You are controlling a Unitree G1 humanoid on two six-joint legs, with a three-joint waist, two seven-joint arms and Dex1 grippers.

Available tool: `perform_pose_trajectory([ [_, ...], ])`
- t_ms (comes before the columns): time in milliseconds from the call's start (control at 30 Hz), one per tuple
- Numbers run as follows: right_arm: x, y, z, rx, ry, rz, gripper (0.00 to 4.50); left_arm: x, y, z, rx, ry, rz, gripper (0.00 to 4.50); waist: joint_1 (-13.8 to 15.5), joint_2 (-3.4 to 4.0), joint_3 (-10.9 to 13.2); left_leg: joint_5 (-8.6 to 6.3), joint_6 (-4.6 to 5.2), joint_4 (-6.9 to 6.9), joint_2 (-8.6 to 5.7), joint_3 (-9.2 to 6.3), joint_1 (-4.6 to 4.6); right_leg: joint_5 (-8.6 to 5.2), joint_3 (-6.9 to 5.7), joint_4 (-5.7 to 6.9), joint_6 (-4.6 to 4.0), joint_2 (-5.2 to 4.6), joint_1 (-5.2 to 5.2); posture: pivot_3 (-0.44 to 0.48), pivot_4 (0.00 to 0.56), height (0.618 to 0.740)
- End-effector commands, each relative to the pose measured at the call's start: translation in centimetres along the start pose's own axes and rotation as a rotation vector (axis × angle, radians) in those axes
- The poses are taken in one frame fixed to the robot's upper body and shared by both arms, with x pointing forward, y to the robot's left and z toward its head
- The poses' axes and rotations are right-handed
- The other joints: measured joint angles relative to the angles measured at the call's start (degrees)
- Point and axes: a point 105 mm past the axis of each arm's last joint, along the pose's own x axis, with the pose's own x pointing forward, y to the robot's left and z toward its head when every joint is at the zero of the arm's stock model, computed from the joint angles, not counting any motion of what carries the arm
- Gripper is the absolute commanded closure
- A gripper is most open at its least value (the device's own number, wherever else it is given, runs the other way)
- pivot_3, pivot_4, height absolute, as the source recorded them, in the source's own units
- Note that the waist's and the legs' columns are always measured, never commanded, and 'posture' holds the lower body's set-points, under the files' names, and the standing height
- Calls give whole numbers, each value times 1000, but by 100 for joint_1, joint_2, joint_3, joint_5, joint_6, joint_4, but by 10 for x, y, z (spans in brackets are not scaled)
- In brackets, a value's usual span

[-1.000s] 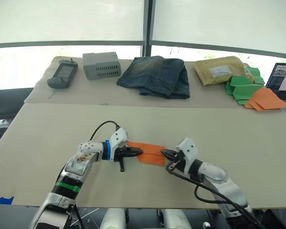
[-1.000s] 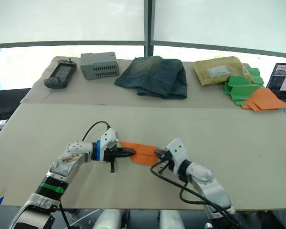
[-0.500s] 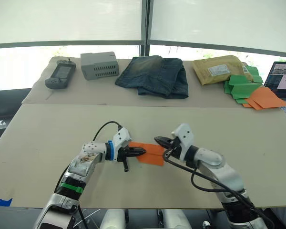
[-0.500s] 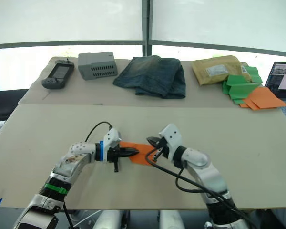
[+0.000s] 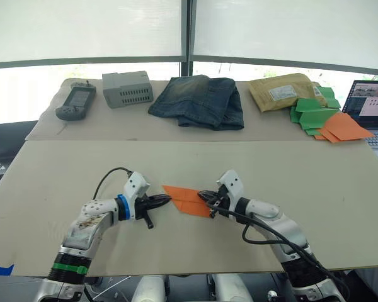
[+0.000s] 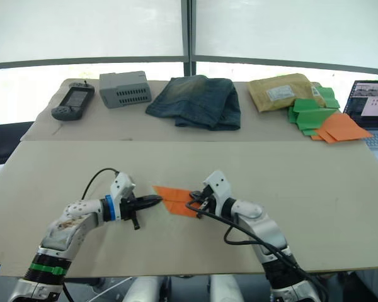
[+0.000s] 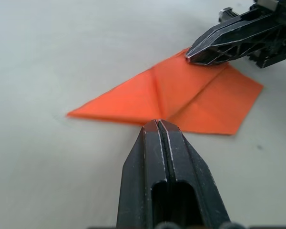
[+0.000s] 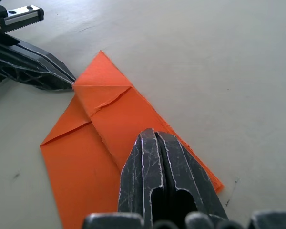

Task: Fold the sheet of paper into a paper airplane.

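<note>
The bright orange sheet of paper (image 5: 184, 198) lies flat on the beige table (image 5: 315, 176), folded into a pointed wedge with layered flaps, its point toward my left arm. My left gripper (image 5: 166, 199) is shut, its tip (image 7: 157, 125) resting at the paper's near edge just by the central crease. My right gripper (image 5: 205, 196) is shut too and presses its tip (image 8: 152, 134) down on the wide end of the paper (image 8: 105, 119). Neither gripper holds the paper between its fingers.
On the rear table lie a handheld device (image 5: 75, 100), a grey box (image 5: 126, 88), folded jeans (image 5: 197, 100), a padded envelope (image 5: 280, 92) and piled green and orange paper pieces (image 5: 324, 117). A laptop (image 5: 372, 107) stands at the far right.
My left gripper has drawn back off the paper to its edge. My right gripper rose, then came down on the paper's wide end. The paper now shows a pointed end. The camera shifted.
</note>
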Motion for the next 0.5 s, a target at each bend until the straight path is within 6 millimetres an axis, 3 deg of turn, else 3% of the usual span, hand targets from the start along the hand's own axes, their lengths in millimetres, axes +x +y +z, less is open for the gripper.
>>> perform_pose_trajectory([
  [33, -1, -3, -17, 34, 64, -2, 4473, -14, 23, -3, -32, 11, 121, 4500, -2, 0, 0, 0, 0, 0, 0, 0, 0, 0, 0, 0, 0, 0, 0, 0, 150, 722],
  [200, -1, -2, -12, 11, 45, 7, 4473, -9, 13, 15, -48, -83, 72, 4500, 0, -1, 0, 0, 0, 0, 1, 0, -1, 1, 0, 0, 1, -1, -2, 0, 150, 722],
  [367, -11, -1, 23, -4, -80, 40, 4473, -16, -1, 39, -77, -208, -11, 4500, 6, -5, 5, 0, 0, 0, -2, 2, -19, 4, 1, -5, 6, -4, -15, 0, 150, 722],
  [467, -21, -1, 41, -29, -124, 63, 4473, -24, -6, 42, -40, -183, -40, 4500, 6, -4, 6, 0, 0, 0, -4, 2, -53, 20, 2, -6, 32, -6, -47, 0, 150, 722],
  [500, -24, -1, 45, -32, -133, 70, 4206, -26, -8, 41, -30, -164, -49, 4500, 5, -4, 6, 0, 0, 0, -5, 3, -72, 28, 3, -5, 42, -5, -68, 0, 150, 722],
])
